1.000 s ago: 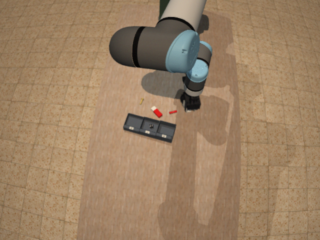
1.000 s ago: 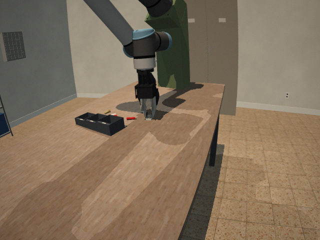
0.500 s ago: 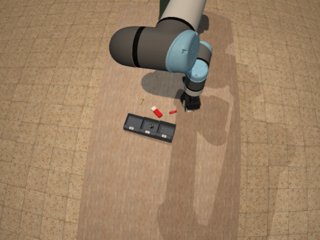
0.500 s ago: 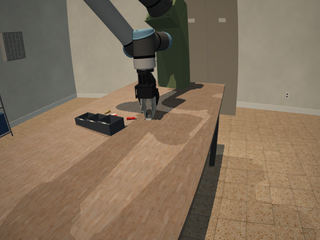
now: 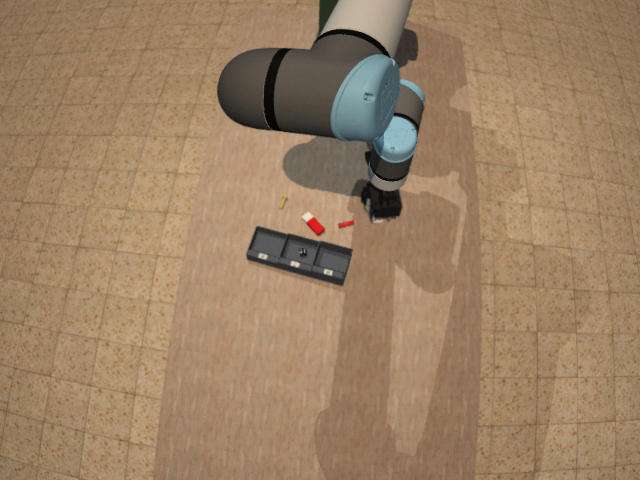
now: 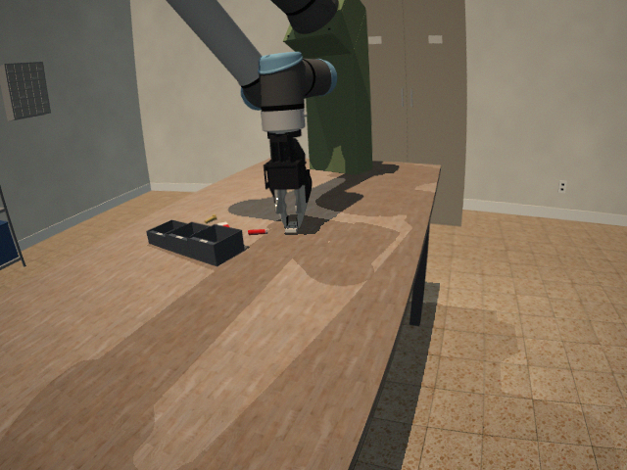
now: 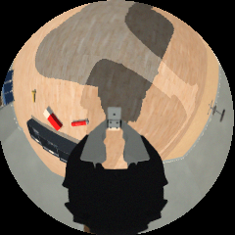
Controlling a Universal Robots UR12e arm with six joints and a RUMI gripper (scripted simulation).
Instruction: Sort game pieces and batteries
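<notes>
Gripper: we found the gripper [image 6: 291, 225] down at the table [image 6: 323, 323], its two jaws closed on a small pale cube, a die [image 7: 114, 120], pinched at the fingertips.
Die: it sat low between the jaws, at or just above the table surface; we could not tell which. We judged it a game piece, light, rigid and smooth-sided, so a pinch across two flat opposite faces suited it, and we thought a shallow tip hold might let it twist.
Bins: a dark three-compartment tray [image 5: 251, 246] stood upright near the gripper. Its labels were too small for us to read, so we could not say which was T or H. A small dark piece [image 5: 302, 251] already lay in the middle compartment.
Red stick [image 5: 345, 223]: it lay just beside the tray's far side, thin and likely light.
Red-and-white block [image 5: 313, 223]: it lay near the stick, flat-sided and easy to take across its narrow width.
Yellow piece [image 5: 282, 202]: small, farther off, too small for us to identify.
</notes>
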